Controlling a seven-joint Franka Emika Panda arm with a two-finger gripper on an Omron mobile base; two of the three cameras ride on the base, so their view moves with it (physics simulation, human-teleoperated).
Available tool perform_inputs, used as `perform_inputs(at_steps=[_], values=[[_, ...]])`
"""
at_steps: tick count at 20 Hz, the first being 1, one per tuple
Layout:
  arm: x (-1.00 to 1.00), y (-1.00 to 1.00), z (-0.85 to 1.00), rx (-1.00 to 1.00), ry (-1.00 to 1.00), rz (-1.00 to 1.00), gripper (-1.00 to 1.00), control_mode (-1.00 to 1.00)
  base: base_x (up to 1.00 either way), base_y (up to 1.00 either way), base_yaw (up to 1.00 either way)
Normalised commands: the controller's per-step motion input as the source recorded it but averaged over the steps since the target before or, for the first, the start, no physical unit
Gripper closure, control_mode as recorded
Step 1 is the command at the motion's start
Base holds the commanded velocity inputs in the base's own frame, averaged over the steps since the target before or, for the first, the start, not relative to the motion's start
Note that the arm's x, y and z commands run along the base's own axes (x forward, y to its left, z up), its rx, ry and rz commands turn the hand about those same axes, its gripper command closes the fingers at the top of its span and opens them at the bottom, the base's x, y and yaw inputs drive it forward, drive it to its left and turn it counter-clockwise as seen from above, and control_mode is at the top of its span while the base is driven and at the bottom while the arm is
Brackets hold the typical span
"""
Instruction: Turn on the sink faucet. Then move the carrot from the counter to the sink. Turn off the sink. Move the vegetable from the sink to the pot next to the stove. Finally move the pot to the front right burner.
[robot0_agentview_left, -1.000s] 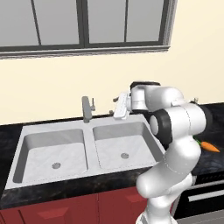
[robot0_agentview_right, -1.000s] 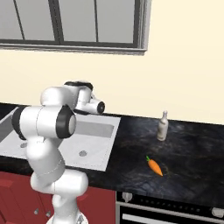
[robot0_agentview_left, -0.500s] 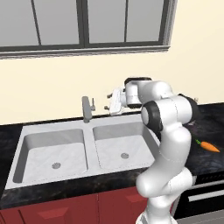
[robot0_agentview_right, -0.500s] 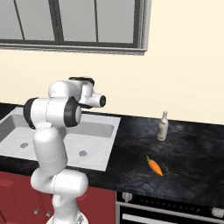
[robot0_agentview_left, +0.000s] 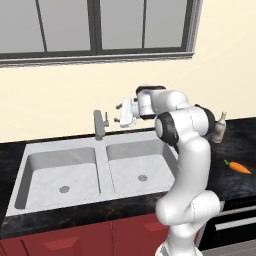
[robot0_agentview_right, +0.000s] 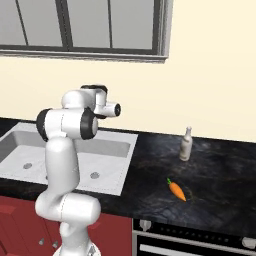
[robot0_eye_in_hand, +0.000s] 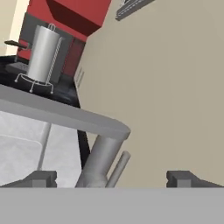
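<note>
Fingers of our gripper (robot0_agentview_left: 121, 112) stand wide apart with nothing between them, held in the air at 3 o'clock of the sink faucet (robot0_agentview_left: 100, 124), near it but apart. In the hand view the faucet's post (robot0_eye_in_hand: 99, 162) rises between the two fingertips (robot0_eye_in_hand: 43, 178), its thin lever (robot0_eye_in_hand: 117, 168) just beside it. We see the sink (robot0_agentview_left: 80, 172) below, both basins dry. The carrot (robot0_agentview_right: 176, 189) lies on the counter (robot0_agentview_right: 220, 185) at 5 o'clock of a pale bottle (robot0_agentview_right: 186, 144), well apart from the sink.
</note>
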Motion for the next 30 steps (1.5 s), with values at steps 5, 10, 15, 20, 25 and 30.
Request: perform_inputs(at_steps=[5,10,15,20,25,30], values=[[0.28,0.23,-0.01,0.00,0.01,0.04,-1.00,-1.00,0.00,0.00,0.00],[0.25,0.09,-0.04,0.00,0.01,0.04,-1.00,-1.00,0.00,0.00,0.00],[0.20,0.00,-0.08,0.00,0.02,0.05,-1.00,-1.00,0.00,0.00,0.00],[0.11,0.01,-0.07,0.00,0.02,0.05,-1.00,-1.00,0.00,0.00,0.00],[-0.03,0.15,-0.11,0.00,0.00,0.06,-1.00,-1.00,0.00,0.00,0.00],[-0.02,0.17,-0.09,0.00,0.01,0.06,-1.00,-1.00,0.00,0.00,0.00]])
